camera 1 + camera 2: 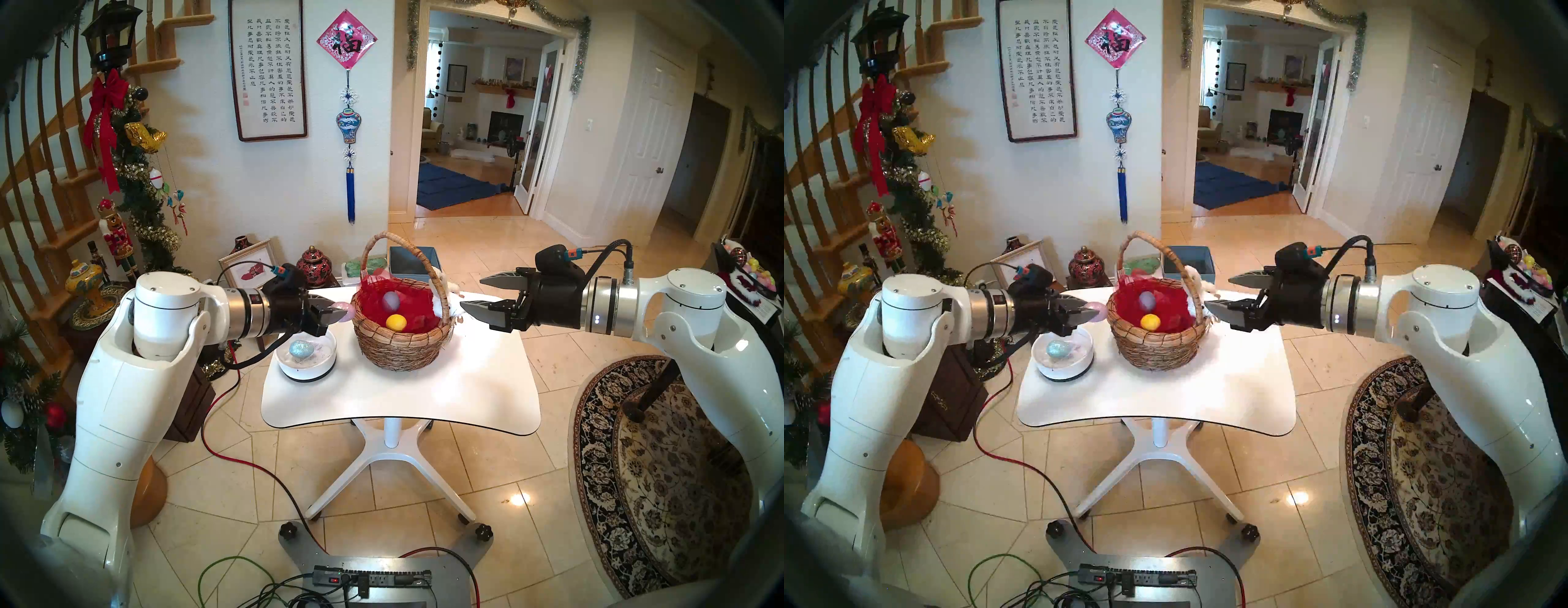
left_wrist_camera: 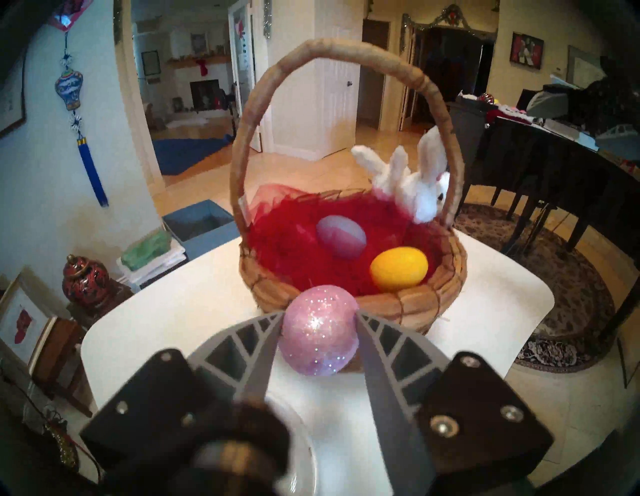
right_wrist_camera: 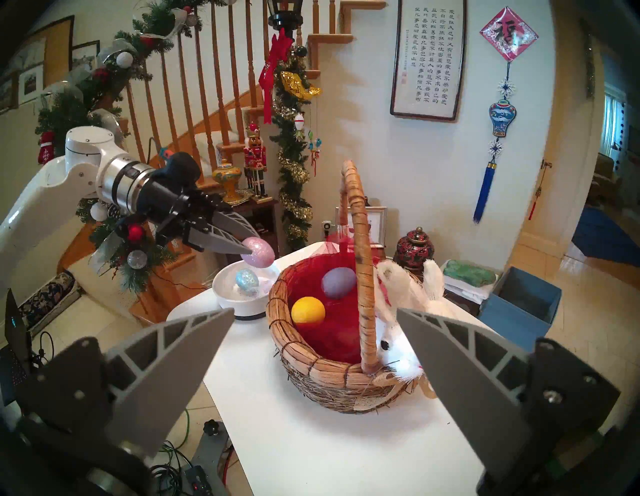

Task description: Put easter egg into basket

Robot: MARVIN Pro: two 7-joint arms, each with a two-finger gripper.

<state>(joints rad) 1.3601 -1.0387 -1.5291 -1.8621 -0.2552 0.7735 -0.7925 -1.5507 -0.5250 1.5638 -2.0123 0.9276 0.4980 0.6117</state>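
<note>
Pink glittery egg [image 2: 318, 329] pinched in the half-open left hand [image 2: 318, 320] beside the basket [image 2: 408, 304]; right hand [image 3: 313, 320] wide open, empty.

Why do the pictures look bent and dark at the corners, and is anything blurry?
All four views are fisheye: straight door frames bow and a dark rim rings each. In the left wrist view the pink egg sparkles sharply, while the dark blob at the bottom edge is blurred. In the head views, a light glares off the floor tiles.

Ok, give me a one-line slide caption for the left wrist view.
Left claw grips a pink glitter egg just short of the basket, where purple and yellow eggs lie.
</note>
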